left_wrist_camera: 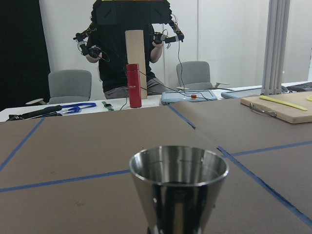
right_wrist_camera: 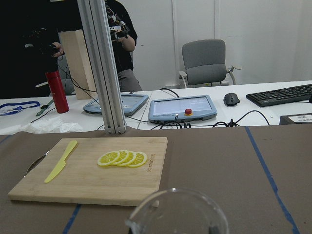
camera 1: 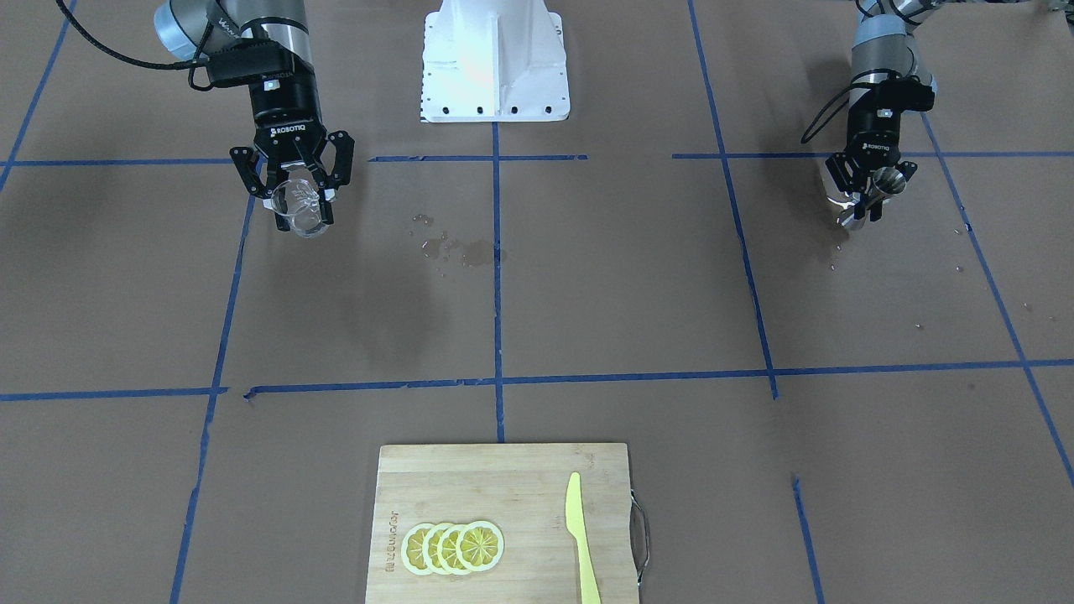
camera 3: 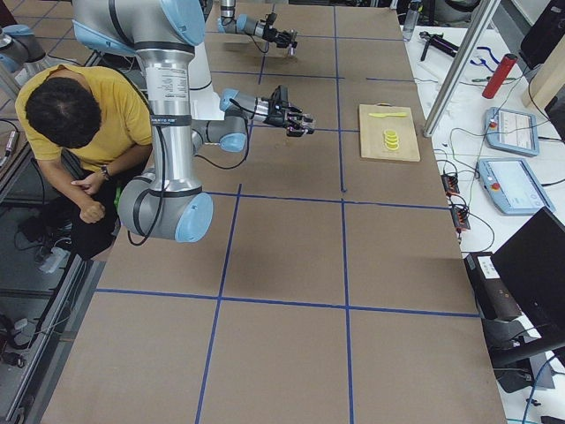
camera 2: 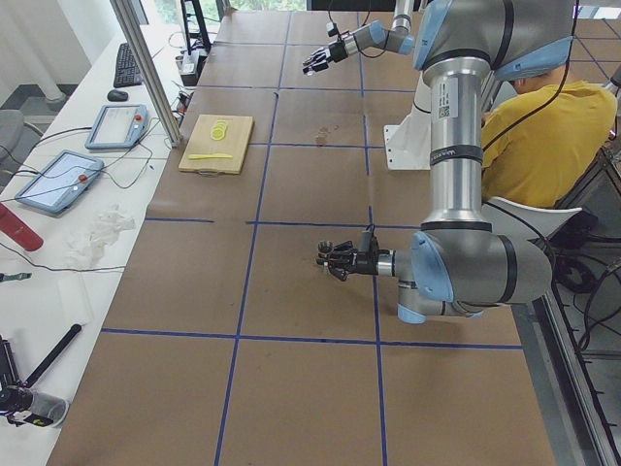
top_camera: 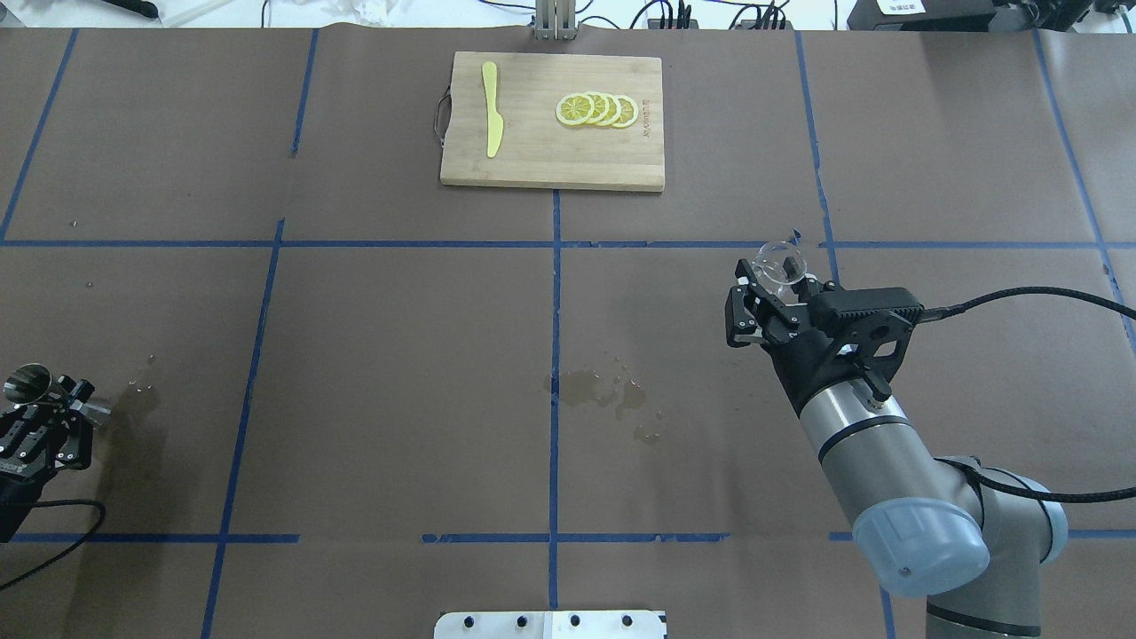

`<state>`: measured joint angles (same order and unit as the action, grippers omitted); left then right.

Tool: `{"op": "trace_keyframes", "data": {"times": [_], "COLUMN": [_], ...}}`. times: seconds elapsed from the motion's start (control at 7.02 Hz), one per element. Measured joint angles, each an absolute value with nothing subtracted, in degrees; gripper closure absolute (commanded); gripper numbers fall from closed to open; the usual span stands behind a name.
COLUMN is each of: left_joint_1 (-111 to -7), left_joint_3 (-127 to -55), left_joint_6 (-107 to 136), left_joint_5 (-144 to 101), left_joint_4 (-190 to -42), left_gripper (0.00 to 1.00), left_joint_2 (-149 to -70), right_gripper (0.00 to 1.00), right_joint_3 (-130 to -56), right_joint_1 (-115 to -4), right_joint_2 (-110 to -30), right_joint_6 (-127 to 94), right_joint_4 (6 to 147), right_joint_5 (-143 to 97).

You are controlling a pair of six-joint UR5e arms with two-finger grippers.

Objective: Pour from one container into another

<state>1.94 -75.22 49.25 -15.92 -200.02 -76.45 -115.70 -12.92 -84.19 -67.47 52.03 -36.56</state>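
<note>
My right gripper (top_camera: 777, 282) is shut on the clear glass cup (top_camera: 781, 263) and holds it above the table on my right side. In the front-facing view the cup (camera 1: 302, 214) hangs tilted between the black fingers (camera 1: 329, 180) and looks empty. Its rim (right_wrist_camera: 178, 210) fills the bottom of the right wrist view. My left gripper (top_camera: 51, 404) is shut on the steel jigger (top_camera: 27, 382) over the left part of the table. The jigger (camera 1: 878, 189) also shows in the front-facing view. In the left wrist view its open cone (left_wrist_camera: 178, 180) faces up. The two containers are far apart.
A wet spill (top_camera: 603, 395) marks the brown paper mid-table, with small drops (top_camera: 142, 373) near the left gripper. A wooden cutting board (top_camera: 532, 160) with lemon slices (top_camera: 596, 109) and a yellow knife (top_camera: 491, 120) lies at the far edge. A person in a yellow shirt (camera 3: 88, 115) sits beside the robot.
</note>
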Motion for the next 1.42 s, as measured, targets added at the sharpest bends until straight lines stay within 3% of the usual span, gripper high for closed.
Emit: {"op": "trace_keyframes", "data": {"times": [0.85,1.0,1.14,1.28,1.42], "left_joint_1": [4.05,4.09,4.15,4.26,4.42], "left_joint_3": [-75.05,-75.05,-75.06,-75.06,-75.06], "left_joint_6": [49.45,49.45,49.40,49.33,49.19], "left_joint_5": [-16.04,-16.07,-16.10,-16.16,-16.27], "left_joint_4": [-200.60,-200.69,-200.72,-200.74,-200.72], "left_gripper": [1.00,0.96,0.84,0.79,0.80], "left_joint_2": [-77.15,-77.16,-77.16,-77.17,-77.17], "right_gripper": [1.00,1.00,1.00,1.00,1.00], "right_joint_3": [-115.89,-115.91,-115.91,-115.90,-115.89], "right_joint_1": [-12.89,-12.90,-12.89,-12.89,-12.88], "right_joint_2": [-84.20,-84.18,-84.15,-84.10,-84.02], "right_joint_6": [-67.50,-67.50,-67.50,-67.50,-67.50], "right_joint_4": [52.03,52.03,52.03,52.03,52.03], "right_joint_5": [-36.48,-36.48,-36.48,-36.49,-36.51]}}
